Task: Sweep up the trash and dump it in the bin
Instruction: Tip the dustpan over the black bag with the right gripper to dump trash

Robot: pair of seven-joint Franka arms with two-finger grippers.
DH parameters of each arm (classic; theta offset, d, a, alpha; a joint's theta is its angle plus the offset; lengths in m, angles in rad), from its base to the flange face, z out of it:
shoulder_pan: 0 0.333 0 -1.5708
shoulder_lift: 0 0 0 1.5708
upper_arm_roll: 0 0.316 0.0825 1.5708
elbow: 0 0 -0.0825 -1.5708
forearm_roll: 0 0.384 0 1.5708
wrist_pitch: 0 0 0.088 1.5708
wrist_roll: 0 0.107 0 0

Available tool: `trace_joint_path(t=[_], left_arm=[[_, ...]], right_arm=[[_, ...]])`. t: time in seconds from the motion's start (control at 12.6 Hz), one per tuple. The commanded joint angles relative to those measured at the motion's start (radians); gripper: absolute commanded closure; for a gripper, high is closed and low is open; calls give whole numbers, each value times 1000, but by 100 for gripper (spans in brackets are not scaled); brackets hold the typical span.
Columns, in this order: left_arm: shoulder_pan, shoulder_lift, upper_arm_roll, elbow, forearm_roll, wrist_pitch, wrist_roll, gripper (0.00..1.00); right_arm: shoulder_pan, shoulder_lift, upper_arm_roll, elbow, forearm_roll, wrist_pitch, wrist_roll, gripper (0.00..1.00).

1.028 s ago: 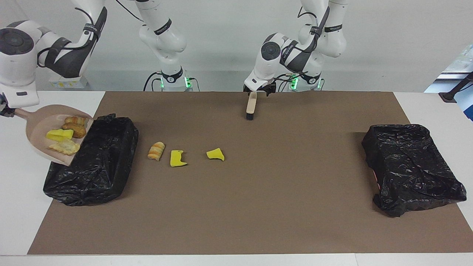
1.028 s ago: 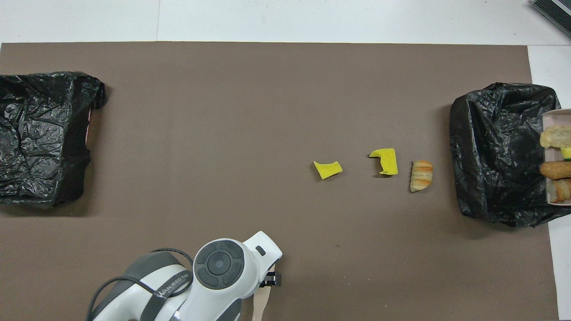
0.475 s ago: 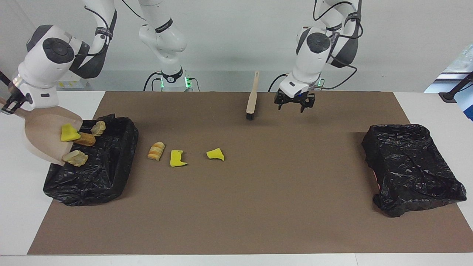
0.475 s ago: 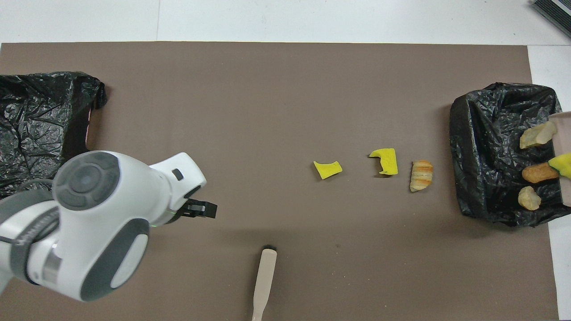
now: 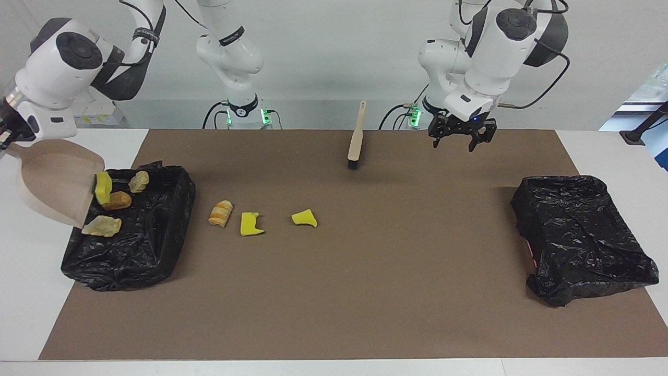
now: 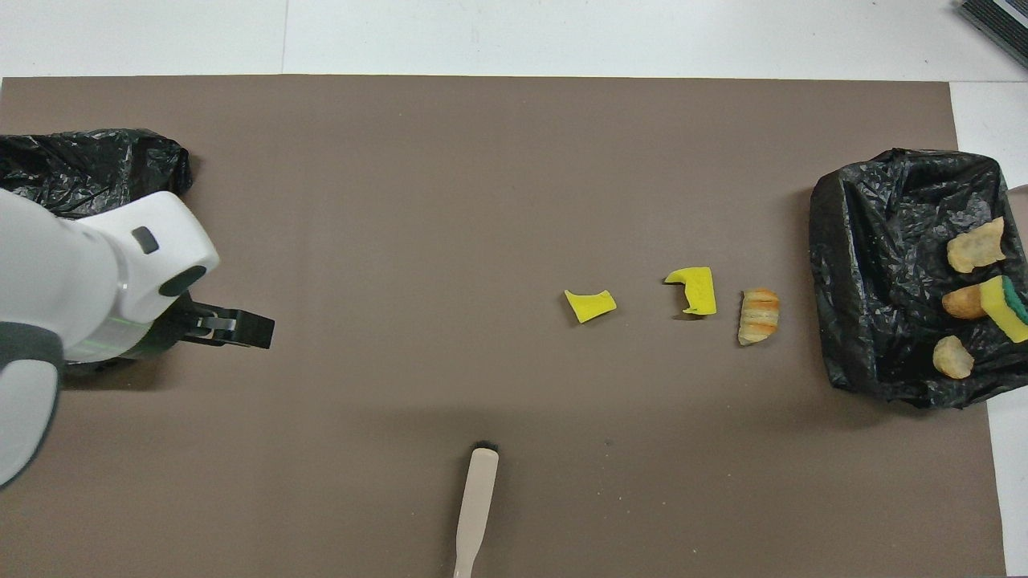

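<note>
since the earlier frames, 4 bits of trash have slid off the tilted dustpan (image 5: 49,183) into the black-lined bin (image 5: 151,240) at the right arm's end of the counter (image 5: 334,292), and the left end effector (image 5: 461,137) has let go of the brush (image 5: 356,137) and risen away from it.

now the right end effector (image 5: 6,137), at the picture's edge in the facing view, is clamped on the dustpan's handle and holds the pan tipped steeply over the bin's rim. a yellow sponge scrap (image 5: 103,187) sits right at the pan's lip. 3 tan bread lumps (image 5: 116,200) lie on the black liner inside the bin.

3 more bits of trash lie in a row on the brown mat, beside that bin and toward the middle of the counter: a striped bread lump (image 5: 221,213) closest to the bin, then a yellow scrap (image 5: 250,224), then another yellow scrap (image 5: 304,218).

the brush lies flat on the mat, nearer to the robots than the row, bristles pointing away from them.

the left end effector hangs over the mat with its fingers spread wide and nothing in them. a 2nd black-lined bin (image 5: 582,237) sits at the left arm's end of the counter.
</note>
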Motion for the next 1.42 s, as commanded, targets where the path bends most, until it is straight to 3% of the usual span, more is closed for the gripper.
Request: trace_joint_path(t=[0.0,0.16,0.32,0.71,1.03,1.34], left_arm=[[52,65,-12,184,19,-143,71,0],[70,101,-9,243,14,-184,72,0],[84,147,-7,315,8,-220,77,0],[130,130,-3,304,5,-212,192,0],[141,116,-4,278,7,-185,196,0],[141,61,-4,182,7,-120,198,0]], right_arm=[[22,-24,5,-4,-64,12,-22,100],[23,-24,10,-4,-18,-3,-2,100],[25,-24,11,-4,157,-22,17,100],[55,-24,11,-5,475,-124,119,100],[161,-39,11,-25,592,-261,514,100],[297,-25,11,-51,725,-336,894,100]])
